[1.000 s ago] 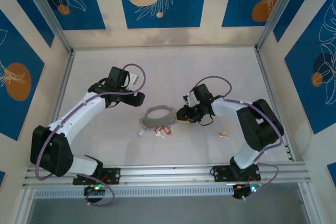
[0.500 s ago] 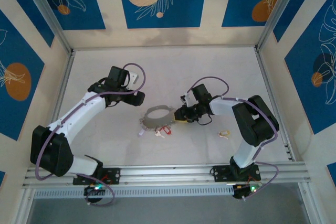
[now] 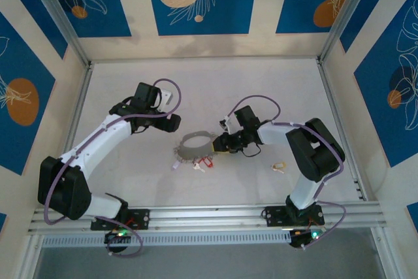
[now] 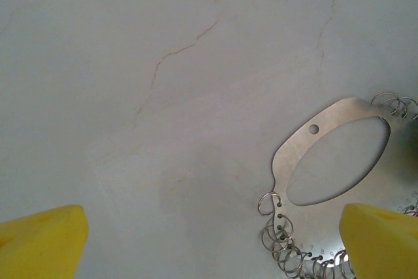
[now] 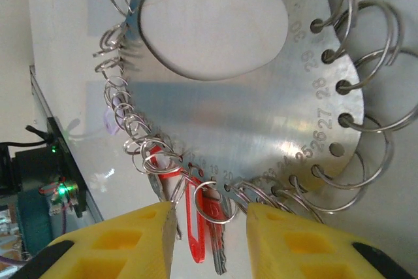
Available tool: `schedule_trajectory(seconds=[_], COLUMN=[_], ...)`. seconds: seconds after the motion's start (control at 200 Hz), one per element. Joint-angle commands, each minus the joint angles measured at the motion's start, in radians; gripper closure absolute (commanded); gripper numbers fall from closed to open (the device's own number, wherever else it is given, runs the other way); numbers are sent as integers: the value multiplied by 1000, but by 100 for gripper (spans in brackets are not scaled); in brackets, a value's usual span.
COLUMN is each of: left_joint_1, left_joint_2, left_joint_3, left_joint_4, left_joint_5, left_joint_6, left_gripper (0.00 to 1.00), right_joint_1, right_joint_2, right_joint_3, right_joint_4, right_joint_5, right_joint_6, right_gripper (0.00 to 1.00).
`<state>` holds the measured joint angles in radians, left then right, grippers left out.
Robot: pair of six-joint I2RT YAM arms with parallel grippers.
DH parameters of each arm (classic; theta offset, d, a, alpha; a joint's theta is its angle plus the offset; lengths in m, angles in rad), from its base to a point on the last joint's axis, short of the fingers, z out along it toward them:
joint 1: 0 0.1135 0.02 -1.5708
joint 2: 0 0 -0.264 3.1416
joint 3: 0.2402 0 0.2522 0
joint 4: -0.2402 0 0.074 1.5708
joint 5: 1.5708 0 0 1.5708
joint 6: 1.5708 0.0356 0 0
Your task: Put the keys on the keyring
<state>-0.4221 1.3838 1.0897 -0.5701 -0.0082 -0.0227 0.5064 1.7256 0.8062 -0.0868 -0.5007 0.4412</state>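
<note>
The keyring [image 3: 196, 147] is a flat grey metal plate with an oval hole and several small wire rings along its rim; it lies mid-table. Red keys [image 3: 206, 161] hang at its near edge. In the right wrist view the plate [image 5: 261, 109] shows numbered holes, and a red key [image 5: 219, 230] and a small ring sit between the fingers of my right gripper [image 5: 210, 217], which stands partly open without touching them. My right gripper [image 3: 219, 147] is at the plate's right edge. My left gripper [image 4: 212, 240] hovers wide open up-left of the plate [image 4: 281, 161].
A yellow key [image 3: 279, 166] lies alone on the table in front of the right forearm. A pale key [image 3: 176, 164] lies at the plate's near left. An aluminium rail [image 3: 209, 213] runs along the front, with patterned walls around.
My right gripper has slid left up to the plate's edge, over the red keys. The left arm and the plate have stayed put.
</note>
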Motion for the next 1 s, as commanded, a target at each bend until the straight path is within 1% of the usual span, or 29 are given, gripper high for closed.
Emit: schedule_trajectory(seconds=[0.0, 0.155, 0.215, 0.335, 0.425, 0.645, 0.795, 0.995], left_joint_1=[-3, -3, -3, -4, -3, -4, -3, -5], left_joint_2=[6, 6, 7, 7, 4, 6, 3, 4], left_joint_3=[28, 29, 31, 33, 30, 33, 30, 28], left_joint_4=[-26, -30, -29, -36, -32, -36, -31, -31], left_joint_5=[19, 19, 22, 23, 24, 26, 26, 33], left_joint_6=[17, 18, 18, 15, 15, 17, 17, 13], left_gripper=[1, 1, 1, 2, 1, 1, 1, 1], right_joint_1=[19, 47, 53, 70, 84, 100, 107, 115], right_joint_2=[-15, -13, -9, -6, -22, -71, -74, -35], right_joint_3=[13, 17, 16, 28, 34, 4, -22, -32], right_joint_4=[-64, -89, -79, -75, -85, -58, -21, 49], right_joint_5=[39, 123, 143, 197, 254, 332, 341, 242], right_joint_6=[-47, -60, -55, -46, -46, -43, -29, -8], right_gripper=[64, 63, 61, 60, 60, 60, 60, 60])
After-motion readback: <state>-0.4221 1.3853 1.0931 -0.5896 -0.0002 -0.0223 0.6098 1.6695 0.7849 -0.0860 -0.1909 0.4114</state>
